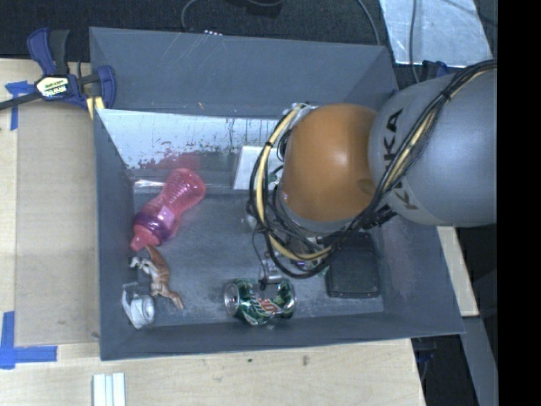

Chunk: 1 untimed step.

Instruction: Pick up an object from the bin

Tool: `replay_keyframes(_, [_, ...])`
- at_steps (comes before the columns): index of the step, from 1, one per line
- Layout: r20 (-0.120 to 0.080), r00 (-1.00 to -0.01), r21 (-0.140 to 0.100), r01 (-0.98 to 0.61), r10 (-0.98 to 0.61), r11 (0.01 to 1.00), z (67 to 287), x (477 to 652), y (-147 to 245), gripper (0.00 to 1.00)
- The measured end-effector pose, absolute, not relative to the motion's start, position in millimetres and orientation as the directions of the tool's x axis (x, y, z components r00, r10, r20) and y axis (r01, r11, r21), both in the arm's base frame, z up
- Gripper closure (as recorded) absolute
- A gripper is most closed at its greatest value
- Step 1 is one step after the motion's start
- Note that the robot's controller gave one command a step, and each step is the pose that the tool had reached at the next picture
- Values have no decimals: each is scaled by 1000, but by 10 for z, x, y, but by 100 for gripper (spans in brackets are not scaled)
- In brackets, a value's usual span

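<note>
Nearest you, a crushed green can (260,302) is lying by the bin's (254,83) front wall, with a brown toy animal (157,277) and a silvery scrap (138,305) sitting to its left. The gripper (270,273) is hanging just above the can under the orange cover (325,163), and you cannot tell whether it is wide or narrow. Farther back, a black pad (353,276) is lying on the right and a pink bottle (169,205) on the left.
</note>
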<state>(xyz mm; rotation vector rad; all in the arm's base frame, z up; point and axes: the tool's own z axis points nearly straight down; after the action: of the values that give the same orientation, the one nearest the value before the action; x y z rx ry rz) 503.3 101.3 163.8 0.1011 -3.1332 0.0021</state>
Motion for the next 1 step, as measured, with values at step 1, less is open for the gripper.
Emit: replay_keyframes(1, [-13,-981,0,-196,-196,981,1542,5016,920,0])
